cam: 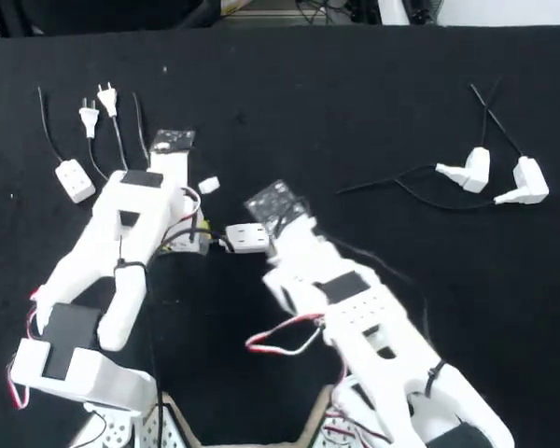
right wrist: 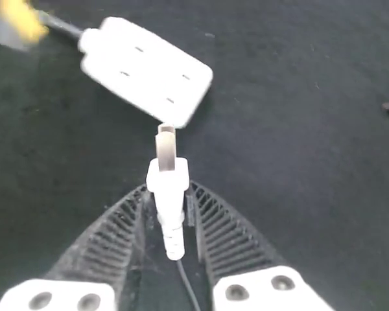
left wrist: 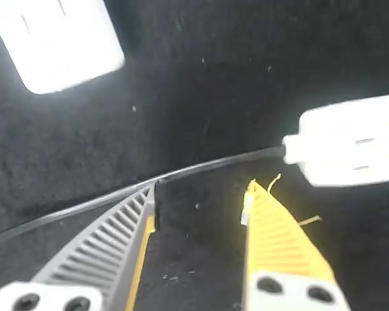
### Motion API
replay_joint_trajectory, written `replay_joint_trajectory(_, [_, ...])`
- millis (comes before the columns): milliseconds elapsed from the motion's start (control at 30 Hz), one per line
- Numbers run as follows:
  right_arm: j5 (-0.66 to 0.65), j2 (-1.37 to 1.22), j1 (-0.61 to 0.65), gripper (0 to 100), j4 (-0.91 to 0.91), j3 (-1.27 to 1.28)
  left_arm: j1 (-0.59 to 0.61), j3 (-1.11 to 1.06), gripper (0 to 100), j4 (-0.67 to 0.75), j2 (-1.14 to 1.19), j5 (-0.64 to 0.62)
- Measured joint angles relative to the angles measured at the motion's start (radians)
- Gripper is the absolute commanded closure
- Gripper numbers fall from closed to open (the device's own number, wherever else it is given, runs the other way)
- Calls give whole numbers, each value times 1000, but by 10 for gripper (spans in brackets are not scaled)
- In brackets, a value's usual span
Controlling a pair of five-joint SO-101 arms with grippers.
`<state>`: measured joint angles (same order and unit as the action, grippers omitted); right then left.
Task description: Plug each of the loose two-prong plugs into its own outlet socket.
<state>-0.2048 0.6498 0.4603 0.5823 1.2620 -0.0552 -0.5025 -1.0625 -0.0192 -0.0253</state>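
On a black cloth-covered table [cam: 355, 84], the white left arm [cam: 103, 252] and white right arm [cam: 355, 317] meet at mid-table over a flat white rectangular outlet block [right wrist: 146, 68], the step in hand being, by all appearances, the seating of the first plug. The right tool [right wrist: 167, 197] is clenched on a white two-prong plug [right wrist: 166, 178], whose metal blades point at the block's near edge; whether they touch it cannot be told. The left tool [left wrist: 198, 197], with its yellow-taped fingers [left wrist: 272, 240] spread and grasping nothing, hangs low over the thin black cord [left wrist: 84, 204] that runs to the block. The slots sit on the block's upper face, so the next move likely calls for raising and tipping the plug to bring the blades square over one pair of slots, then pressing down (the light block may slide unless the left tool pins the block or its cord). Room is tight between the two tools, though bare cloth opens widely toward the right. A smaller white outlet block [cam: 75, 179] and two slim white plugs [cam: 89, 114] lie near the table's far left, well apart from two white angled plugs [cam: 471, 168] at the right, each trailing black cord and awaiting its turn.
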Motion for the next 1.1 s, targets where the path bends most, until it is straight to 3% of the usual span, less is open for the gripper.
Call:
replay_joint_trajectory(167, [0, 54, 49, 988, -49, 69, 2, -17, 780, 25, 0, -32])
replay_joint_trajectory(500, [0, 457, 57, 988, -54, 267, -3, -29, 780, 28, -18, -34])
replay_joint_trajectory(800, [3, 781, 58, 988, -54, 417, -3, -308, 780, 192, -374, -35])
replay_joint_trajectory(1100, [6, 950, 126, 987, 20, 436, -12, -402, 780, 210, -598, -71])
